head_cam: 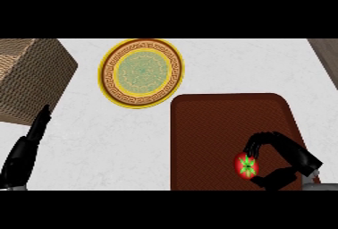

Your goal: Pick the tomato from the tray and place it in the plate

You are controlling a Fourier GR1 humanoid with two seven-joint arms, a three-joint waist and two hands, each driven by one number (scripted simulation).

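view: head view, the only one
tomato (247, 165): red with a green star-shaped top, over the near right part of the tray; not on the plate
tray (218, 134): dark brown with rounded corners, on the counter right of centre; nothing else shows on it
plate (141, 73): round, gold rim, patterned brown band, green centre; sits just past the tray's far left corner and holds nothing
right hand (297, 159): comes in from the lower right, fingers curled over the tomato's top and thumb under it, so it is pinching the tomato
lifted or not: cannot tell whether the tomato rests on the tray or is just clear of it
left hand (33, 134): at the left edge, fingers straight and pressed together, pointing up; resting, holding nothing
counter (99, 134): white, marbled
woven box (30, 76): tan, in the far left corner, away from the task
done: my read is that the reach and the grasp are made
left: lift, carry to the far left over the tray's corner, set the tomato down in the plate, release
progress: early, roughly a third; the tomato is well apart from the plate
path: open counter and tray between tomato and plate, nothing in the way
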